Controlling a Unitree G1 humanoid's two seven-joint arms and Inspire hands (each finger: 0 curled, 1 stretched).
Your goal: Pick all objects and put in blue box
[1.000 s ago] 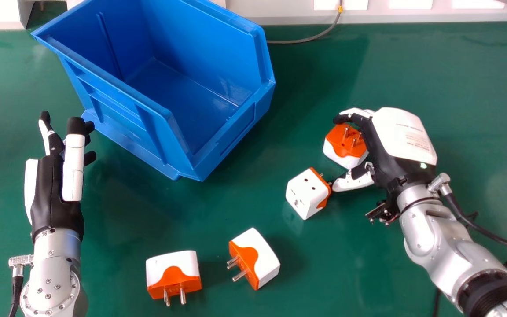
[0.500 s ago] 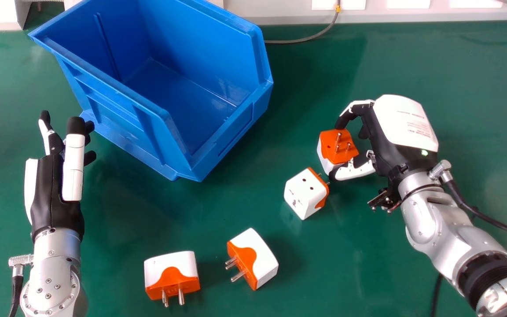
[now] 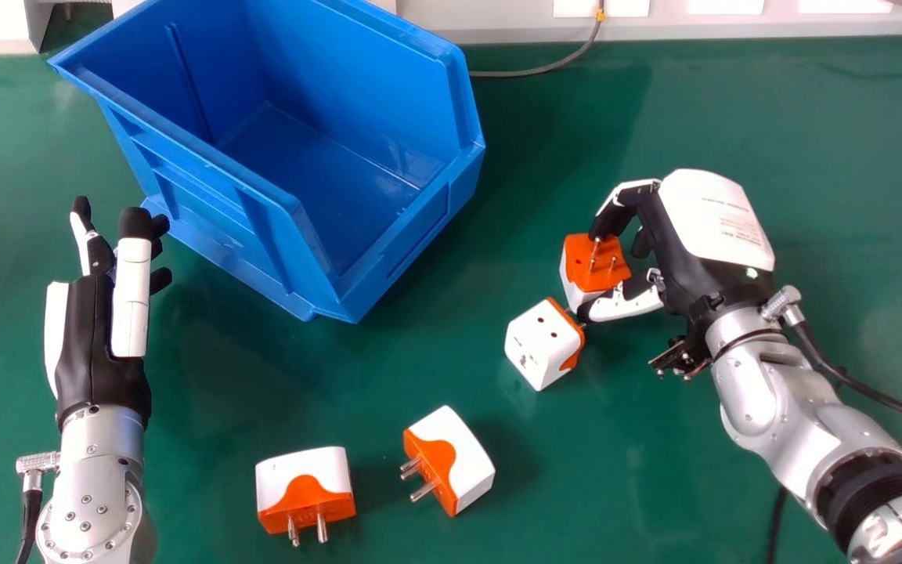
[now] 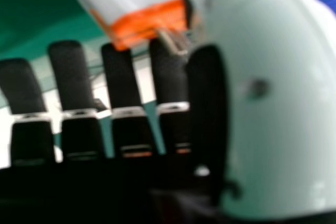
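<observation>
My left hand [image 3: 95,345] is open at the left of the head view, in front of the blue box [image 3: 388,274]. To the right of the box, my right hand [image 3: 713,219] has its fingers and thumb curled round an orange-and-white plug adapter [image 3: 596,262], pins up. Close by its thumb lies a second adapter [image 3: 541,345]. Two more, a tilted adapter [image 3: 459,462] and a left-hand adapter [image 3: 306,486], lie nearer the front. In the right hand view, an adapter [image 4: 131,3] shows beyond the fingers of my right hand [image 4: 121,77]; which one, I cannot tell.
A grey cable [image 3: 529,73] runs over the far edge of the green table [image 3: 772,110] behind the box. Bare tabletop lies between the box and the adapters.
My right hand's fingers have shifted on the adapter, which has moved slightly left and turned, coming closer to the second adapter. My left hand has stayed still.
</observation>
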